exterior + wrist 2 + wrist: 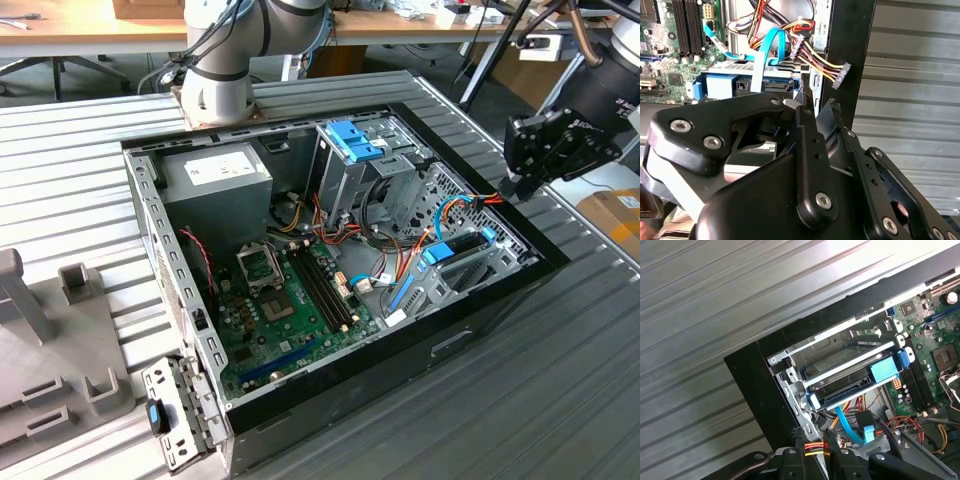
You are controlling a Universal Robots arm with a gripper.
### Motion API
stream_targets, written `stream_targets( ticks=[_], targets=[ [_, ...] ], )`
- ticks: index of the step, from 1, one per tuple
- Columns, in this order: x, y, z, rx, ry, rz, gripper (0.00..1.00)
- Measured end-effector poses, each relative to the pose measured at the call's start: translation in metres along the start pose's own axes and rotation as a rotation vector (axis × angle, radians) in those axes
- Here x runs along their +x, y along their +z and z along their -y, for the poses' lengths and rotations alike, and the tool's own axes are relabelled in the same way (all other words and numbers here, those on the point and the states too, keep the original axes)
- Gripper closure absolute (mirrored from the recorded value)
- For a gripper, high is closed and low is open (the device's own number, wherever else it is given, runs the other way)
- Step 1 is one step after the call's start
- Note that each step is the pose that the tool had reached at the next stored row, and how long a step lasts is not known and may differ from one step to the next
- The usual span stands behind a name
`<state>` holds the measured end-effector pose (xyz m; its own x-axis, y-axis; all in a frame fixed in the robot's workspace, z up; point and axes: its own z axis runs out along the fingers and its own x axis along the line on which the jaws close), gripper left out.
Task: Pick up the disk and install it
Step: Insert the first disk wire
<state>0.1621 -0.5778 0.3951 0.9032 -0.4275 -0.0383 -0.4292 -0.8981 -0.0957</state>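
The disk (462, 243) is a flat black drive with blue rails. It lies in the low metal bay at the corner of the open computer case (500, 290), on the exterior view's right. The first wrist view has the disk (850, 383) sitting level between the bay's rails, its blue end tab toward the motherboard. A light-blue cable crosses in front of the disk (780, 86) in the second wrist view. My gripper (512, 185) hangs over the case's black wall beside that bay, apart from the disk. In both wrist views the gripper (818, 106) (813, 432) stands a little open with nothing between the fingers.
A loose bundle of red, yellow and black wires (825, 67) ends in a plug just off my fingertips. A tall grey cage with a blue latch (355, 140) rises mid-case, beside the motherboard (290, 300). A grey fixture (60, 340) sits on the ribbed table at the exterior view's left.
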Motion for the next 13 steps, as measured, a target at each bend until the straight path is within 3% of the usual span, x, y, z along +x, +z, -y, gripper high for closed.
stream_targets(
  ticks=[4,13],
  targets=[
    [0.0,0.0007,0.0003,-0.0016,-0.048,0.0047,0.71],
    [0.0,0.0021,0.0002,-0.0017,-0.051,0.0051,0.71]
  ],
)
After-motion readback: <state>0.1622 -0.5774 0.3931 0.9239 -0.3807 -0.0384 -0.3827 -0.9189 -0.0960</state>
